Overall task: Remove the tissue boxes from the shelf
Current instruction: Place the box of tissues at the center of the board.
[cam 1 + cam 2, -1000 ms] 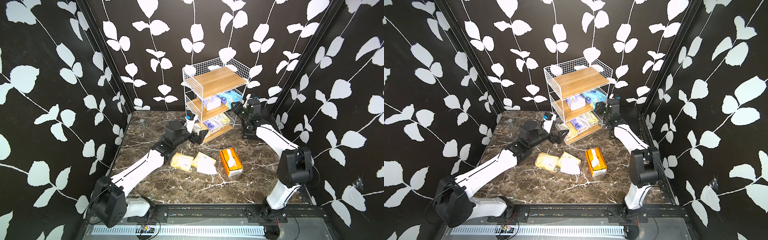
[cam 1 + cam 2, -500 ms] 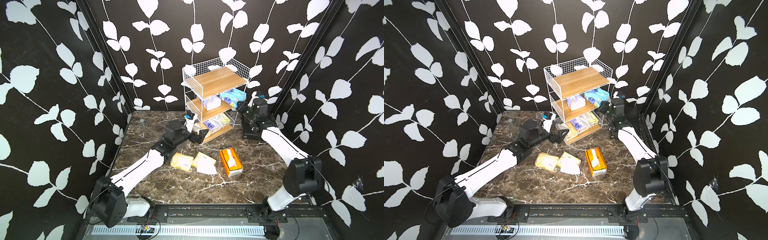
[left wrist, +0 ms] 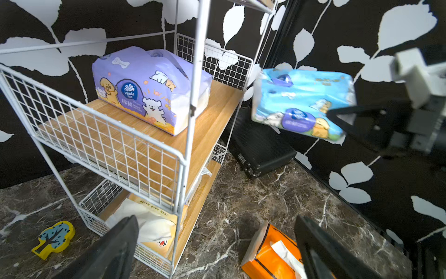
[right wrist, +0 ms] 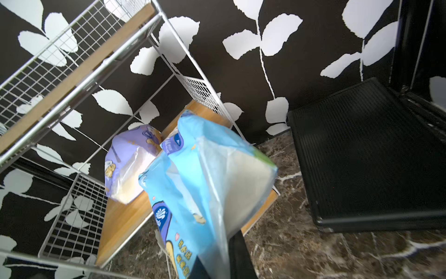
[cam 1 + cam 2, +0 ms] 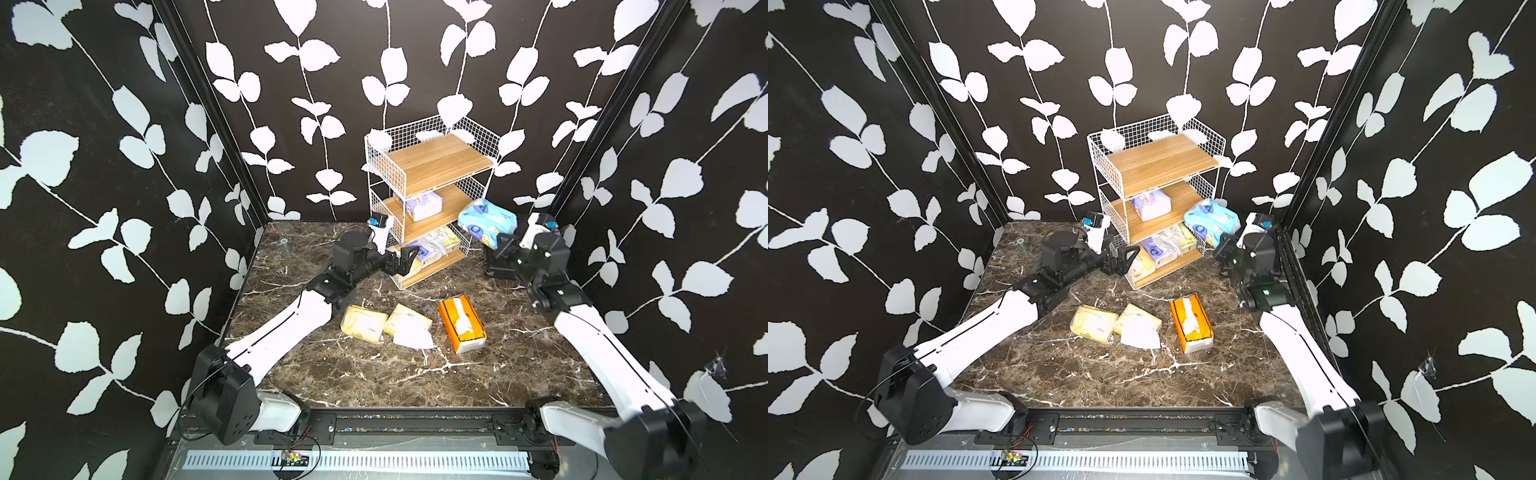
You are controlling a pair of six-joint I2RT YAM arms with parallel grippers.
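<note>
The white wire shelf [image 5: 432, 195] [image 5: 1154, 187] stands at the back of the table. My right gripper [image 5: 500, 243] [image 4: 217, 256] is shut on a light blue tissue pack [image 5: 487, 220] [image 5: 1210, 220] [image 3: 301, 103], held in the air just right of the shelf. A lilac pack [image 5: 422, 204] [image 3: 149, 89] lies on the middle board. Several packs [image 5: 432, 245] fill the bottom board. My left gripper [image 5: 405, 259] [image 3: 217, 224] is open in the air in front of the shelf's left side, near the middle board's height. Two yellow packs [image 5: 363, 324] [image 5: 409, 326] and an orange box [image 5: 462, 324] lie on the table.
A flat black ribbed case [image 5: 496, 264] [image 4: 366, 159] lies on the table under the held pack, against the right wall. A small yellow-blue tree shape [image 3: 54, 239] lies left of the shelf. Patterned walls close in the back and both sides.
The right gripper has shut on the light blue pack and drawn it off the middle board, out to the right of the shelf. The left arm has barely moved.
</note>
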